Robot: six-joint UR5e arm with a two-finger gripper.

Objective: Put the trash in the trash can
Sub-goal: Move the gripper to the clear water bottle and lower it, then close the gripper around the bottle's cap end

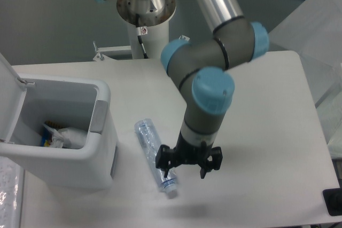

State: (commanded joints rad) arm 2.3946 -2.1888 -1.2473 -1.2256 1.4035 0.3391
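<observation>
Bottle (154, 153) first — the crushed clear plastic one lies flat on the white worktop (256, 105), a bit below the middle of the view. It is slanted: its bottom end points to about 11 o'clock and its capped neck points to about 5 o'clock. A little purple and white print shows on its side.

The tool (188, 165) is well up above the worktop, in my view right beside the neck end of the bottle, at about 3 o'clock from it. Its two black fingers (162, 157) are spread apart, with nothing between them. The left one looks to be lying over the bottle near its neck, but it is too high up to touch it. The other finger is out over bare worktop. The grey arm with light blue caps (212, 86) goes up from the tool toward 12 o'clock.

The trash can (99, 148) — a white boxy bin with round corners — stands at about 9 o'clock from the bottle, close by but not touching it. Its lid (9, 97) is tipped up and open on the far left side. A grey patch (99, 115) sits at its rim. Inside lies a crumpled clear-white wrapper (72, 136), and next to it, at its 9 o'clock, a bit of a blue and yellow packet (49, 134) shows.
</observation>
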